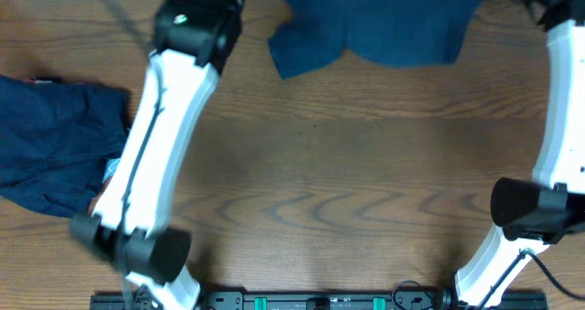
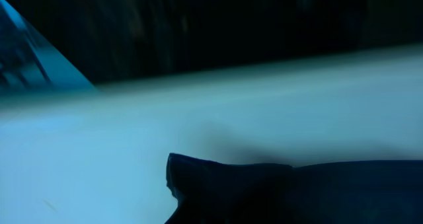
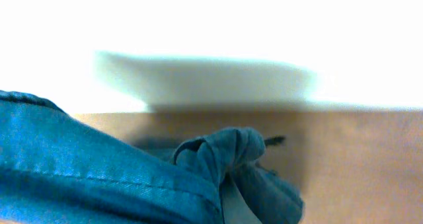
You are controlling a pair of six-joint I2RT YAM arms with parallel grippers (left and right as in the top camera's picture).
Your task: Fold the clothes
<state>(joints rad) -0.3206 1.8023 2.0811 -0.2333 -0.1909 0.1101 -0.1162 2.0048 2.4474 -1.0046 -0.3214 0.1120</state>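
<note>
Garment (image 1: 55,145) at table's (image 1: 347,182) left shows only overhead.

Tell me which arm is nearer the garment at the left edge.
Left. The left arm passes along that garment, at its right edge; the right arm is far across the table.

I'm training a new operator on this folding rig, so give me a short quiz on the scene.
1. True or false: a stacked pile of clothes sits at the middle of the table.
2. How many garments show from overhead?
3. The darker garment lies at: A the left edge, B the right edge, C the middle.
Key: 1 false; 2 two, the lighter blue garment being at the far edge; 3 A.
</note>
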